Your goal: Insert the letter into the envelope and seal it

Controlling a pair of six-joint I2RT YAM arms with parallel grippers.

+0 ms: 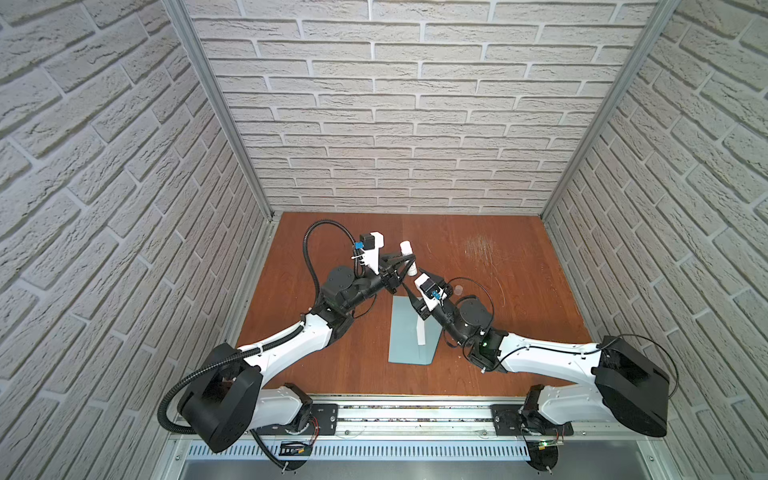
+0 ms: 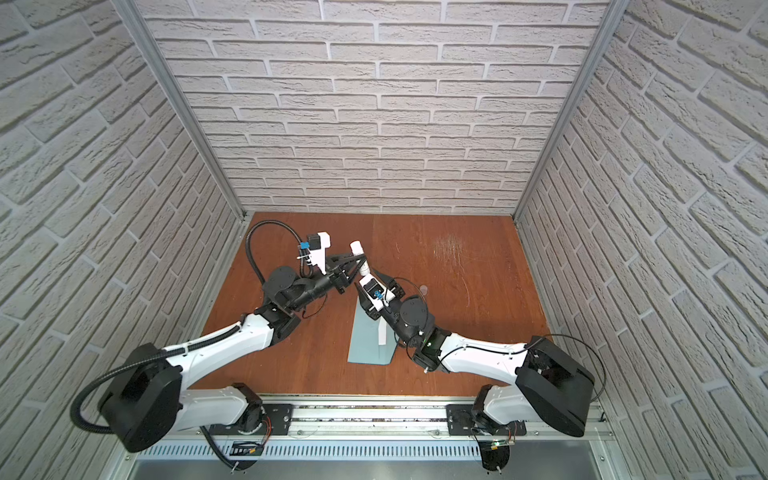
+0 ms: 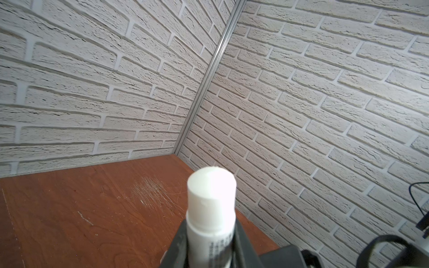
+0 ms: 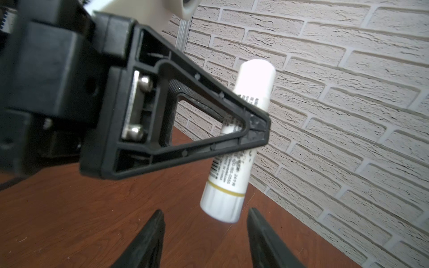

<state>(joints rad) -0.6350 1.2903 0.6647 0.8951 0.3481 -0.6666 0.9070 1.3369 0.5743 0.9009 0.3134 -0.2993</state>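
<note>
The light blue-grey envelope (image 1: 405, 336) (image 2: 363, 338) lies flat mid-table in both top views. A narrow white strip (image 1: 421, 332) (image 2: 382, 332) on it looks like the letter's edge; the rest of the letter is hidden. Behind the envelope, my left gripper (image 1: 408, 261) (image 2: 358, 261) (image 3: 210, 243) is shut on a white cylindrical stick (image 1: 407, 254) (image 2: 357, 249) (image 3: 211, 201) (image 4: 233, 185), held tilted above the table. My right gripper (image 1: 413, 279) (image 2: 365, 279) (image 4: 205, 213) is open just below the stick's lower end. Its fingertips (image 4: 157, 218) do not touch the stick.
A small clear cap (image 1: 458, 289) (image 2: 424, 287) lies on the brown wooden table (image 1: 519, 291) to the right of my right wrist. White scratches (image 1: 480, 245) mark the far right of the table. Brick-pattern walls close in the back and both sides.
</note>
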